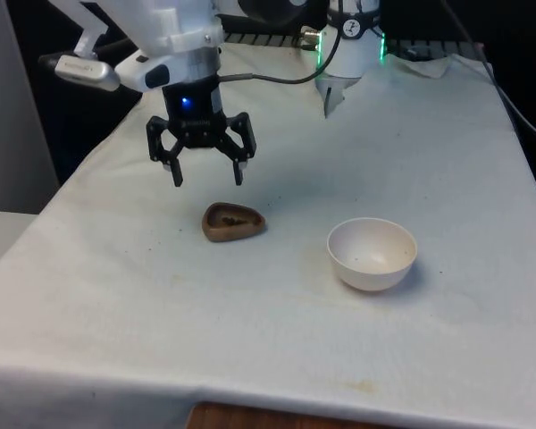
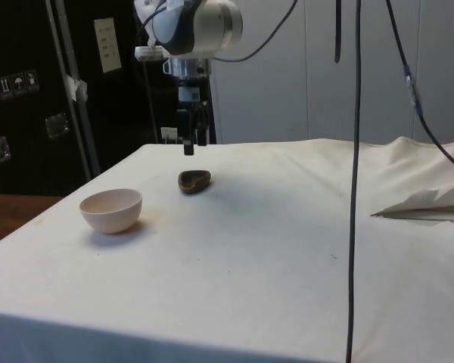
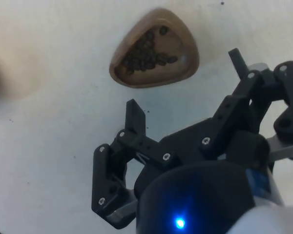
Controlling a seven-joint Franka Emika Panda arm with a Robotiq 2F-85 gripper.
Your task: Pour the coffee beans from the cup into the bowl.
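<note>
Brown and rounded-triangular, the cup (image 1: pixel 233 222) is sitting on the white cloth (image 1: pixel 250 340) with dark coffee beans (image 3: pixel 149 53) lying inside it. The gripper (image 1: pixel 207 176) is hovering above the cup, seemingly a little towards the robot's end of it, though the side view makes that hard to judge. Its fingers (image 3: pixel 135 117) are spread wide apart, gripping nothing. The white bowl (image 1: pixel 372 254) is standing apart from the cup, on the front view's right.

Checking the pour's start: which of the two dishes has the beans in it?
The brown cup, the dish nearer the open end effector; dark beans lie inside. The white bowl looks empty.
</note>
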